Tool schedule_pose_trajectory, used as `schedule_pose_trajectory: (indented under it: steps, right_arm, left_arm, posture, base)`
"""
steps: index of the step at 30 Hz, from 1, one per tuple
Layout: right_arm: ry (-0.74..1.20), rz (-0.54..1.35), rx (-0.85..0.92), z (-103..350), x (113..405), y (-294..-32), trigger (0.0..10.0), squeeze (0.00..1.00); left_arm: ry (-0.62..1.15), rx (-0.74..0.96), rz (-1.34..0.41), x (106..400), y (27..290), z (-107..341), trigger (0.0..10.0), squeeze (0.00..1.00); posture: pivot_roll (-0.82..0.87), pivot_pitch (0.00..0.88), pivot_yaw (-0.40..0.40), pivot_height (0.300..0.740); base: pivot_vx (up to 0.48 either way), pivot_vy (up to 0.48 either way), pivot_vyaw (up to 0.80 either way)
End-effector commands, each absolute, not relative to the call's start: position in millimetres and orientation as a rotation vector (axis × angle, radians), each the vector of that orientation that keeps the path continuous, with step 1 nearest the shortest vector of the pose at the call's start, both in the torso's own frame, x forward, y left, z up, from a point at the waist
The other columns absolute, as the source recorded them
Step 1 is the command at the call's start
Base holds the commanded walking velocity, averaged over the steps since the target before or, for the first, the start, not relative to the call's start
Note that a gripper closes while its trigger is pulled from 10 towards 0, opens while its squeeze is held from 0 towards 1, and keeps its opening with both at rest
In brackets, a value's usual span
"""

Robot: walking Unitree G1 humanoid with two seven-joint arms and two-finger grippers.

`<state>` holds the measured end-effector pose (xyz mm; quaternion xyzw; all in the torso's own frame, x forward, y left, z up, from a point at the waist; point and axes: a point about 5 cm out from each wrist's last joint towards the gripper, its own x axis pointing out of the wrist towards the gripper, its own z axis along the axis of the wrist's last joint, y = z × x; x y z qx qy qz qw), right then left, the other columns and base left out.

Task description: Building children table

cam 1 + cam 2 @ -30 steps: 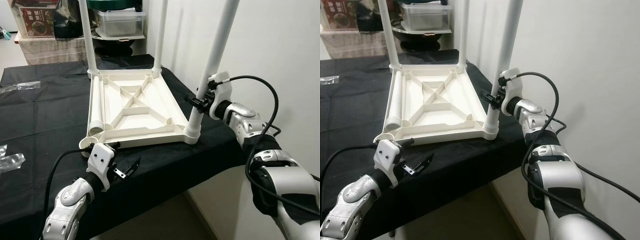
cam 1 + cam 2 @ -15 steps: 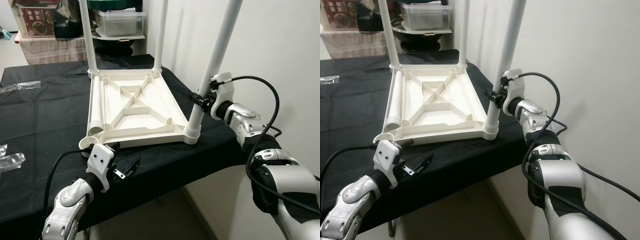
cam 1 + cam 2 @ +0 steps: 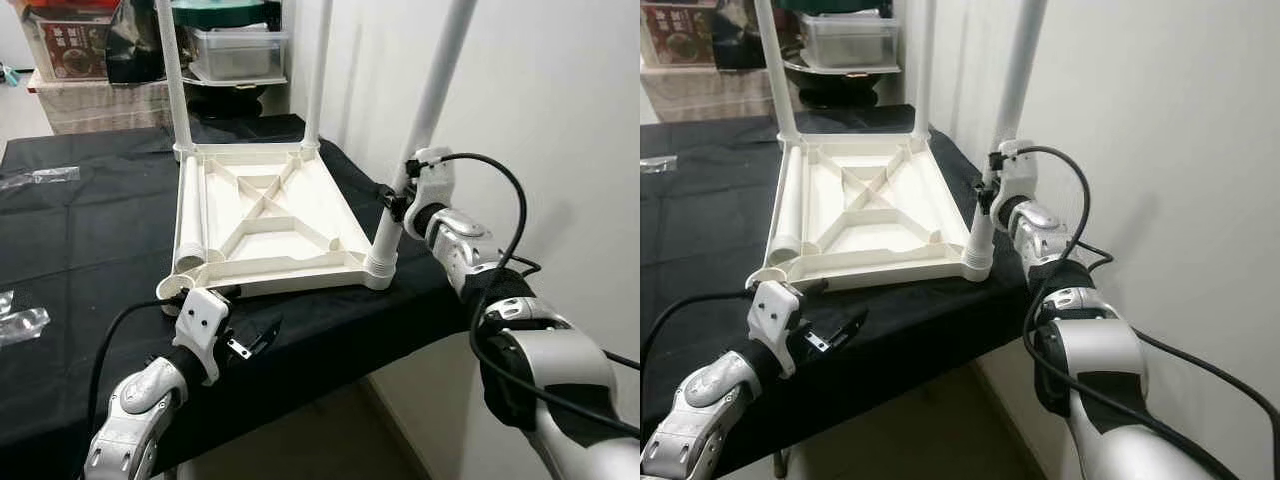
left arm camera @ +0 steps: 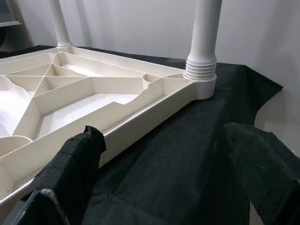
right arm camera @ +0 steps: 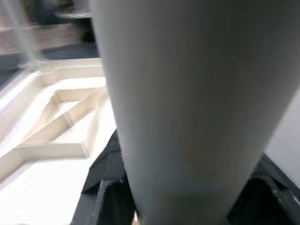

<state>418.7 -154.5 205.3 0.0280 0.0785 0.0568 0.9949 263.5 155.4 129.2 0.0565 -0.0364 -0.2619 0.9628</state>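
Black cloth (image 3: 90, 240) — ribbed tabletop (image 3: 262, 215); right gripper (image 3: 392, 200) clasps tubular leg (image 3: 425, 115), left gripper (image 3: 250, 338) agape.

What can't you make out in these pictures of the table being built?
- Tops of the three standing legs, like the near right leg: cut off by the head views' upper edge.
- Right gripper finger contact: the leg's blurred close-up hides it in the right wrist view.
- Near left corner socket: partly behind the left gripper.

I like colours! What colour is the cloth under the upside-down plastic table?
Black. The cloth under the white upside-down plastic table shows best in the left eye view.
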Motion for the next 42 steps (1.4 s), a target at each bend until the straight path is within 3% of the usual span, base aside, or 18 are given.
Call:
schedule_pose_trajectory:
  steps: [1, 6, 18, 30, 31, 42]
  right_arm:
    - [0.404, 0.002, 0.098, 150, 404, -153, 0.0, 0.00]
    - [0.472, -0.208, 0.142, 134, 397, -129, 0.0, 0.00]
    - [0.513, -0.459, 0.173, 129, 385, -98, 0.0, 0.00]
    - [0.507, -0.515, 0.200, 136, 385, -92, 0.0, 0.00]
    - [0.503, -0.495, 0.205, 137, 386, -90, 10.0, 0.00]
    - [0.460, -0.460, 0.178, 150, 392, -91, 10.0, 0.00]
  left_arm:
    - [-0.066, 0.102, -0.539, 262, 151, 128, 10.0, 0.00]
    - [-0.056, 0.093, -0.530, 261, 147, 125, 10.0, 0.00]
    - [-0.054, 0.064, -0.530, 260, 136, 123, 10.0, 0.00]
    - [-0.051, 0.058, -0.524, 260, 134, 122, 10.0, 0.00]
    - [-0.050, 0.059, -0.522, 260, 134, 122, 10.0, 0.00]
    - [-0.048, 0.066, -0.521, 262, 136, 122, 10.0, 0.00]
  posture:
    - [0.06, 0.000, -0.110, 0.740]
    - [0.06, 0.000, -0.117, 0.740]
    - [0.05, 0.000, -0.132, 0.740]
    - [0.05, 0.000, -0.136, 0.740]
    - [0.05, 0.000, -0.136, 0.740]
    - [0.05, 0.000, -0.129, 0.740]
  base:
    - [0.000, 0.000, 0.00]
    - [0.000, 0.000, 0.00]
    - [0.000, 0.000, 0.00]
    - [0.000, 0.000, 0.00]
    - [0.000, 0.000, 0.00]
    - [0.000, 0.000, 0.00]
